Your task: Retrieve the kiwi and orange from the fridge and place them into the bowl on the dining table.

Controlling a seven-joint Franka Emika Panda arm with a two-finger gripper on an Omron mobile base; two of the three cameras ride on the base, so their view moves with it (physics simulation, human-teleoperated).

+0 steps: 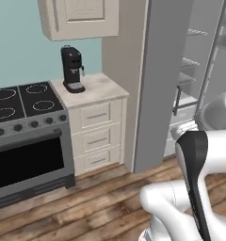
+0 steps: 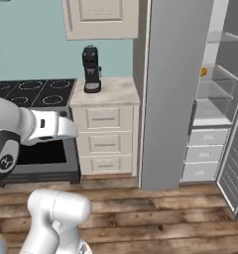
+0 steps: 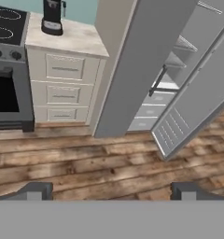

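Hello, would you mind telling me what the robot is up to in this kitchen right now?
The robot stands on the wooden floor facing the fridge, whose doors are open onto white shelves and drawers. The orange sits on a shelf inside; the kiwi cannot be made out. The pincer is open and holds nothing, hanging over the floor short of the fridge. To the left are a stove and a counter with a black coffee machine. No fruit has been picked up yet.

The fridge is finished in plain grey outside and white inside, where a small bright orange is seen. A black coffee machine is set on a beige marbled counter above cream drawers. The floor is patterned in brown wood planks.
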